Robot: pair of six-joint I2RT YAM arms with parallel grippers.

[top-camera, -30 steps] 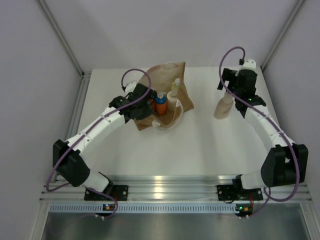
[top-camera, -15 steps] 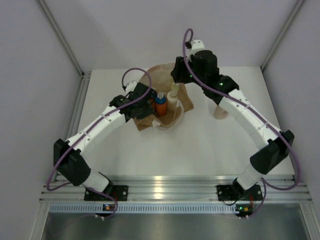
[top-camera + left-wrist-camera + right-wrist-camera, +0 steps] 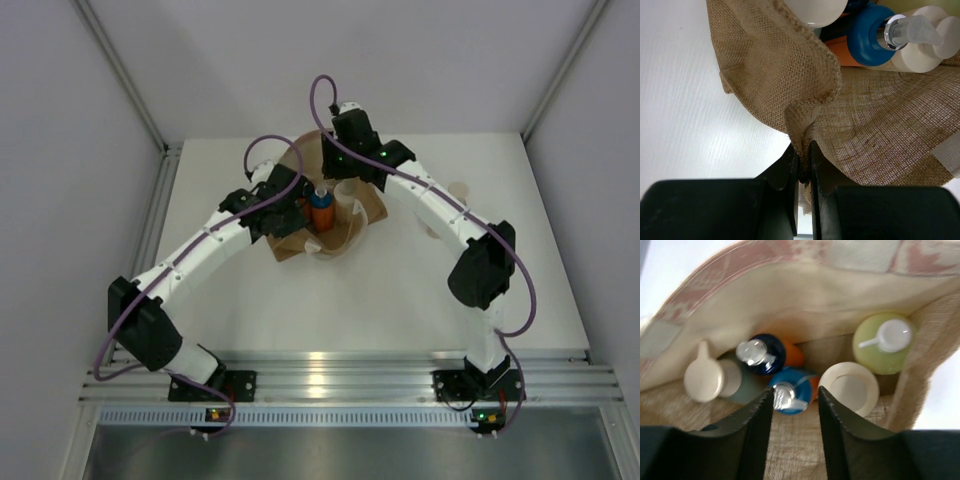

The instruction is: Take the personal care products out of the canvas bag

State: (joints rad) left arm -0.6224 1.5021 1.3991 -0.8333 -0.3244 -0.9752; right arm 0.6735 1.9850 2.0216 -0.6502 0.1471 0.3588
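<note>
The canvas bag [image 3: 345, 150] lies open at the table's back centre. My left gripper [image 3: 804, 155] is shut on a fold of its woven rim [image 3: 790, 100]. My right gripper [image 3: 796, 390] hovers over the bag's mouth, its jaws a narrow gap apart with nothing between them. Below it inside the bag stand two orange bottles with blue caps [image 3: 790, 392] [image 3: 762, 354], a yellow-green bottle [image 3: 883, 342], a cream bottle [image 3: 849, 387] and a grey-green bottle [image 3: 735, 385] with a white pump. A tan bottle [image 3: 459, 188] stands on the table to the right, partly behind my right arm.
A white rope handle [image 3: 335, 245] loops out at the bag's front. The booth's walls close in the table at the back and both sides. Bare white tabletop [image 3: 400, 290] lies in front of the bag.
My right arm has swung from the tan bottle at the far right across to above the bag, and its jaws have narrowed. The left arm and the bag have not moved.
</note>
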